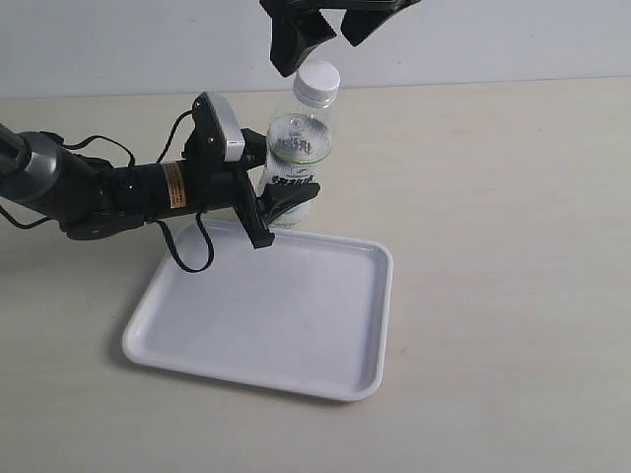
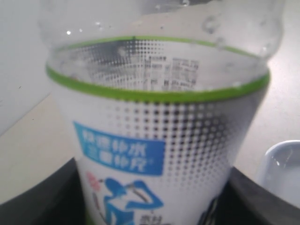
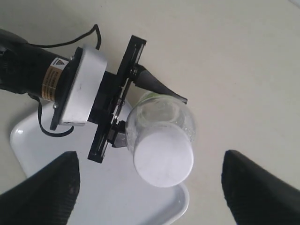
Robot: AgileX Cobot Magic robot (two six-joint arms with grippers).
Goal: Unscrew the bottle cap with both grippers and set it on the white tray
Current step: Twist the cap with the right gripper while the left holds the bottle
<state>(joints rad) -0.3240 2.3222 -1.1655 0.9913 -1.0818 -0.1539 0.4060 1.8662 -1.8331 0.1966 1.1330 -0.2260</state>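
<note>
Left gripper [image 1: 281,212], reaching in from the table's left side, is closed on the lower, labelled part of the bottle [image 1: 296,148], one finger on each side. The bottle leans slightly and sits at the tray's [image 1: 296,315] far edge, about midway along it. Whether its base rests on the table [image 1: 493,197] or hangs clear cannot be told. The cap [image 1: 318,83] sits on the neck, not yet unscrewed. Right gripper [image 1: 319,54] hangs just above the cap with its jaws spread wide, holding nothing and touching nothing.

Likely faults from this position:
- Off-centre descent. Because the bottle leans, the cap may not lie squarely between the right jaws. One jaw could land first, push the neck aside and lever the bottle in the left grip.
- Slip under torque. The clear wall looks thin and the label smooth. When the cap is turned, the bottle may rotate with it or buckle between the left fingers, so the thread would not release.
- Poor purchase. The cap is small and ribbed, so a shallow or skewed pinch could skid off it.
- Lost cap. Once freed, a cap dropped from height could bounce or roll over the tray's low rim.
</note>
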